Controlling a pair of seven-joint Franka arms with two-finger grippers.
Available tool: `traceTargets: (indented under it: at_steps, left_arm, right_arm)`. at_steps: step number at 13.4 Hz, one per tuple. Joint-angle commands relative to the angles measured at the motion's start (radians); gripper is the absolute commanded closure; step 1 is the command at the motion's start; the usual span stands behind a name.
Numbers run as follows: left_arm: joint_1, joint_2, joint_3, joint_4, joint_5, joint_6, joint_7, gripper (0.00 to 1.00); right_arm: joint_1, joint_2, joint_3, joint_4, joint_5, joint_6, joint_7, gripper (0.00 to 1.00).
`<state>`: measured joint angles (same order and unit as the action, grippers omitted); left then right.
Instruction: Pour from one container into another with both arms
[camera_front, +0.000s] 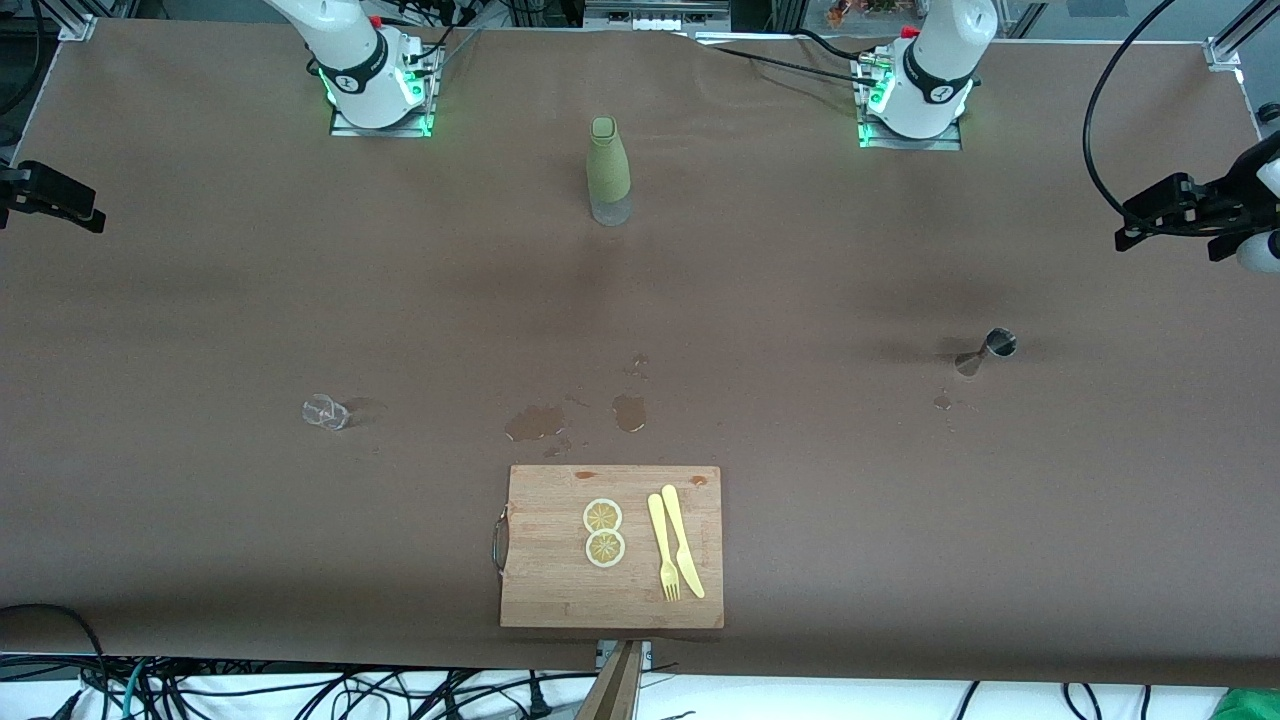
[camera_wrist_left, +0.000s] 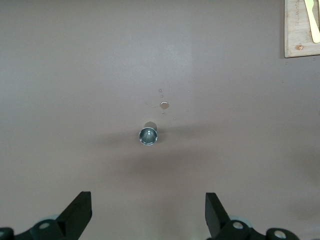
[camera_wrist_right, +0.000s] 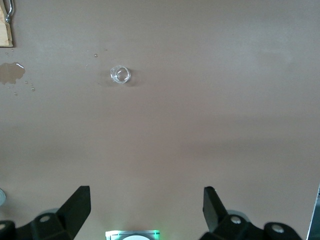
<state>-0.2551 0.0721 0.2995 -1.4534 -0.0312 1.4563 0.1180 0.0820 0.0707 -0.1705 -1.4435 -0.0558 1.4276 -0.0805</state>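
The small steel jigger stands upright on the brown table toward the left arm's end; from above its open mouth shows. The tiny clear glass cup stands toward the right arm's end. My left gripper hangs high over the table's end, open, with nothing between its fingers. Over the table's other end my right gripper is likewise raised, open and holding nothing. Both are well apart from their objects.
A tall olive-green bottle stands between the two bases. A wooden cutting board with lemon slices, a yellow fork and a knife lies near the front edge. Wet patches lie just above the board, and droplets beside the jigger.
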Motion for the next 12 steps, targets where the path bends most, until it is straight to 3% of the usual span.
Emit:
traceTargets:
  at_steps: [1, 6, 12]
  left_arm:
    - [0.008, -0.012, -0.003, -0.007, -0.015, 0.007, -0.001, 0.0]
    - [0.031, 0.004, -0.003, -0.01, -0.015, 0.006, 0.03, 0.0]
    - [0.224, 0.107, -0.003, -0.018, -0.101, 0.053, 0.585, 0.0]
  right_arm:
    - [-0.004, -0.008, -0.001, -0.009, -0.007, 0.01, 0.01, 0.0]
    - [-0.004, -0.008, -0.001, -0.009, -0.007, 0.01, 0.01, 0.0]
    - [-0.004, -0.008, -0.001, -0.009, -0.009, 0.01, 0.01, 0.0]
